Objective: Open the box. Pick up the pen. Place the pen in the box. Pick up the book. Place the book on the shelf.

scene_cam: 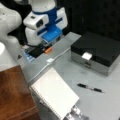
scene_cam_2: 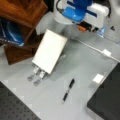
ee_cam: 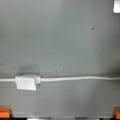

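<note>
Box (scene_cam: 96, 51) lid is looking matt black, its sides showing brushed silver-grey metal with a small shiny metal latch (scene_cam: 87, 56) at the front. Pen (scene_cam: 90, 88) is showing a glossy black plastic body with a silver metallic section. Book (scene_cam: 54, 93) is presenting matt white paper or card with a wire spiral edge. Shelf (scene_cam: 15, 96) is showing reddish-brown wood, grain visible, slightly glossy. Tabletop (scene_cam_2: 82, 62) is looking smooth matt grey. Cable (ee_cam: 75, 79) is appearing as smooth white plastic. Arm housing (scene_cam: 45, 21) is gleaming as glossy white and blue plastic.

One box (scene_cam: 96, 51), one pen (scene_cam: 90, 87), one book (scene_cam: 53, 93), one shelf (scene_cam: 13, 93), one white cable (ee_cam: 75, 78)
</note>
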Available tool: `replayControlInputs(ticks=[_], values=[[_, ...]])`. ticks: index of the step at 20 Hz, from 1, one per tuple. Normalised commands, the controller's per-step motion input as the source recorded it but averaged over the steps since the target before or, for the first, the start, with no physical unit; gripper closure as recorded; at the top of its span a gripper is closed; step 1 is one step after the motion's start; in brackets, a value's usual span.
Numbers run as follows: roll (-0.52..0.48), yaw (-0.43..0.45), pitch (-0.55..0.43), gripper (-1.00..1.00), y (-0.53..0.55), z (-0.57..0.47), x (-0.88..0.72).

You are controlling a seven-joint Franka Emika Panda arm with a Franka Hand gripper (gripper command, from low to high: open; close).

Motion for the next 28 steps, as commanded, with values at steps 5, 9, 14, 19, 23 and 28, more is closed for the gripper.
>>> replayControlInputs(ticks=[5,9,14,19,23,28], values=[[-0.010,0.229,-0.028,-1.00,0.05,-0.03,0.02],[0.010,0.109,-0.036,-1.00,0.19,-0.14,0.09],[0.028,-0.021,-0.026,-1.00,0.34,-0.22,0.14],[0.085,-0.161,0.025,-1.00,0.36,-0.14,0.10],[0.186,-0.238,0.086,-1.00,0.35,-0.06,0.14],[0.253,-0.225,0.020,-1.00,0.29,-0.05,0.30]])
